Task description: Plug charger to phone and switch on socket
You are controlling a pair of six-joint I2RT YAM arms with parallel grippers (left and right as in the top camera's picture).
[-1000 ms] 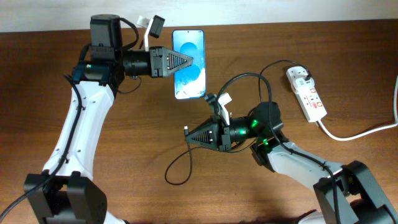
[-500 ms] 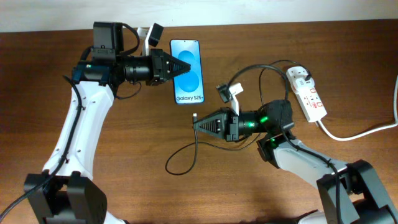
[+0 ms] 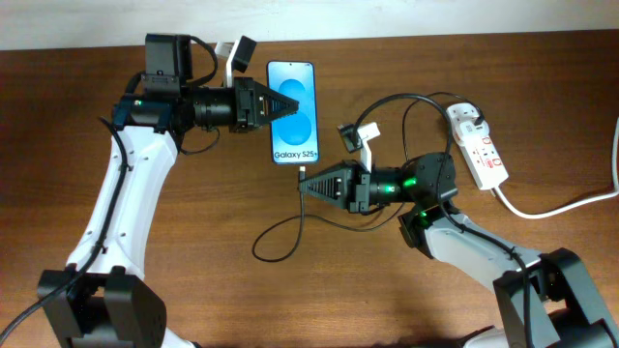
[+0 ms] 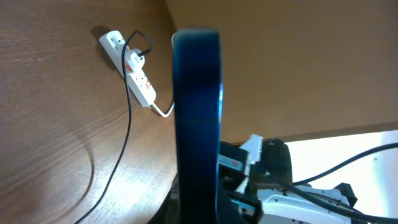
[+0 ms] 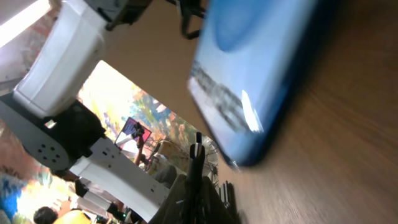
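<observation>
Lying at the right of a brown wooden table [image 3: 222, 290], a white elongated power strip with red switches [image 3: 478, 145] slants from far-left to near-right, well apart from the slim smartphone with a lit blue screen [image 3: 295, 135], whose long axis runs away from the robot, "Galaxy S25+" lettering at the near end. The left gripper [image 3: 298, 101] is clenched on the smartphone from its left edge. The right gripper [image 3: 306, 185] is clamped on the thin black charger cable [image 4: 130, 106] at its small plug tip [image 5: 198, 144], which points at the smartphone's near short edge, just beside it.
</observation>
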